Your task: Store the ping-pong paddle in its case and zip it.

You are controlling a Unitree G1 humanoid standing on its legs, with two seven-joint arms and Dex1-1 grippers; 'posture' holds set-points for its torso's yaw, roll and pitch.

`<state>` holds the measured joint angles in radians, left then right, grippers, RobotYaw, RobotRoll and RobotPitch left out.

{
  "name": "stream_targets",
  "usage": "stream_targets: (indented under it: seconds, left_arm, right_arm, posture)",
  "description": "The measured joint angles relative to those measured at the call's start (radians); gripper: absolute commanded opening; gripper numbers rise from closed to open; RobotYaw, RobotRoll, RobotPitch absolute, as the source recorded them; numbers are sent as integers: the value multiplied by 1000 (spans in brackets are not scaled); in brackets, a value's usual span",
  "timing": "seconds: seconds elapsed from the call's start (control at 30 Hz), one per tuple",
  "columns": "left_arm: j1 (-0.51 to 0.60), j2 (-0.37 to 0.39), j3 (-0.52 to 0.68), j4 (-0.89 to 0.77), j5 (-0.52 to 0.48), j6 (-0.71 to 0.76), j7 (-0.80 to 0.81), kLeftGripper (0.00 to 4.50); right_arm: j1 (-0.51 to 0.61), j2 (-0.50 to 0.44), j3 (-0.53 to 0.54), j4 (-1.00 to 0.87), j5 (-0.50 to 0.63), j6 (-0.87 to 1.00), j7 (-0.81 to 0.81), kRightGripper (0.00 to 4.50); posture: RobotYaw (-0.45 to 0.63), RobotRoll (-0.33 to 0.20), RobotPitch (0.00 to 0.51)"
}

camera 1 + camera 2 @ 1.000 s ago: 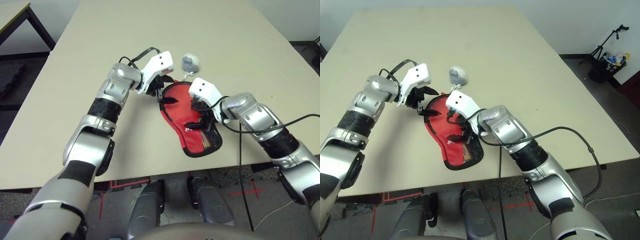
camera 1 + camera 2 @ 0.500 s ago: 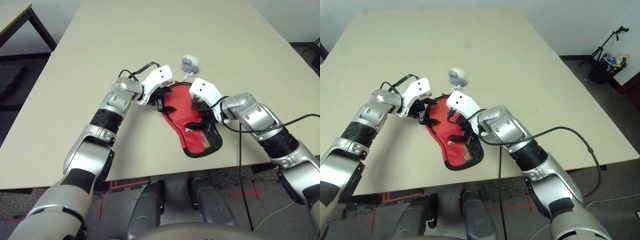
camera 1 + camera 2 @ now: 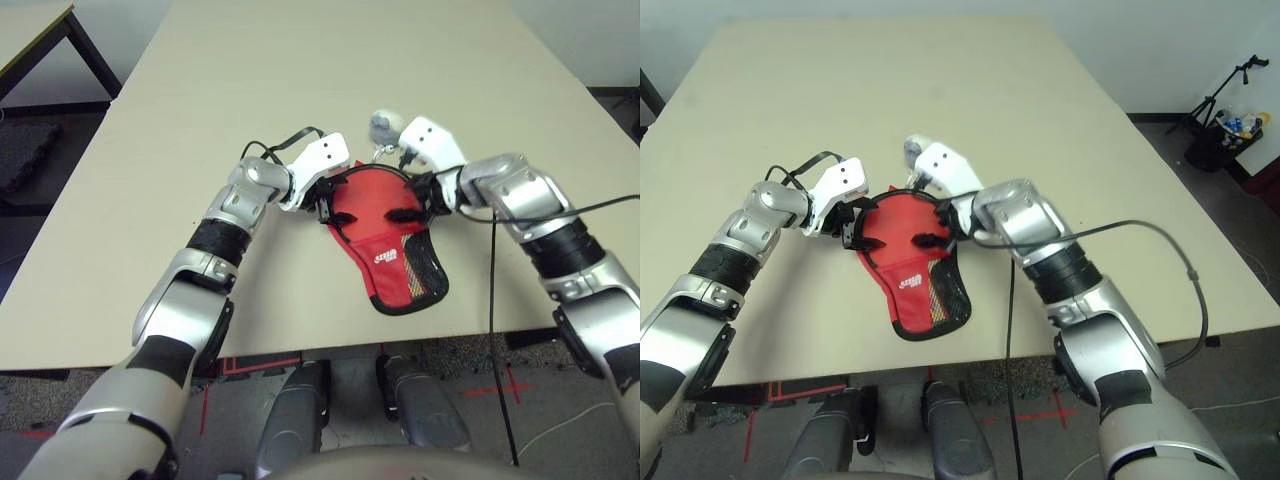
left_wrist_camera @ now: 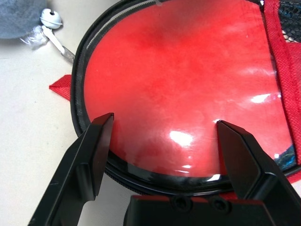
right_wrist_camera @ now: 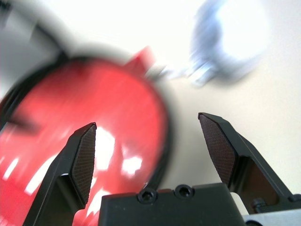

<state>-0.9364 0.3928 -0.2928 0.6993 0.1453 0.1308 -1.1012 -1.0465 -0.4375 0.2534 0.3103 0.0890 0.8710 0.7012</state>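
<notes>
The red fabric case (image 3: 392,262) lies flat near the table's front edge, its mesh pocket toward me. In its round far end lies a glossy red disc with a black rim (image 4: 188,89); it looks like the ping-pong paddle's face, and the handle is hidden. The grey-and-white pom-pom (image 3: 383,125) rests on the table just beyond the case. My left gripper (image 3: 325,203) is open at the round end's left rim, fingers low over it (image 4: 165,125). My right gripper (image 3: 420,197) is open at the right rim, near the pom-pom (image 5: 230,33), and grips nothing.
The beige table (image 3: 330,70) stretches bare far beyond the case and to both sides. Its front edge runs just below the case's mesh end. A black cable (image 3: 492,300) hangs from my right forearm over that edge.
My right gripper has left the case's narrow middle and moved up to the round end's right rim, near the pom-pom. The left gripper has edged closer to the left rim.
</notes>
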Motion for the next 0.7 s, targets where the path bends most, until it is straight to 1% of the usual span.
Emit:
stream_targets:
  seconds: [0.03, 0.1, 0.2, 0.37, 0.6, 0.63, 0.7]
  left_arm:
    - [-1, -1, 0, -2, 0, 0, 0, 4480]
    - [-3, -7, 0, -7, -1, 0, 0, 4480]
    - [-3, -11, 0, -14, -1, 1, 0, 4480]
    - [-4, -15, 2, -17, -1, 9, 2, 4480]
    - [2, -16, 2, -45, -1, 33, 1, 4480]
    - [3, -16, 2, -53, -1, 37, 1, 4480]
    - [7, -16, 2, -69, -2, 48, 1, 4480]
  right_arm:
    - [-10, 48, -51, 44, 0, -50, -63, 4500]
    - [-16, 88, -87, 86, 0, -113, -125, 4500]
    - [-18, 141, -110, 149, -3, -201, -163, 4500]
    - [-56, 195, -97, 311, -56, -366, -194, 4500]
    - [-149, 226, -72, 573, -167, -617, -293, 4500]
    - [-159, 232, -72, 611, -178, -642, -306, 4500]
    - [-177, 243, -71, 693, -205, -691, -329, 4500]
  posture:
    - [-69, 0, 180]
    - [-69, 0, 179]
    - [-67, 0, 177]
    - [-64, 0, 176]
    - [-59, 0, 177]
    - [-39, 0, 181]
    - [-35, 0, 182]
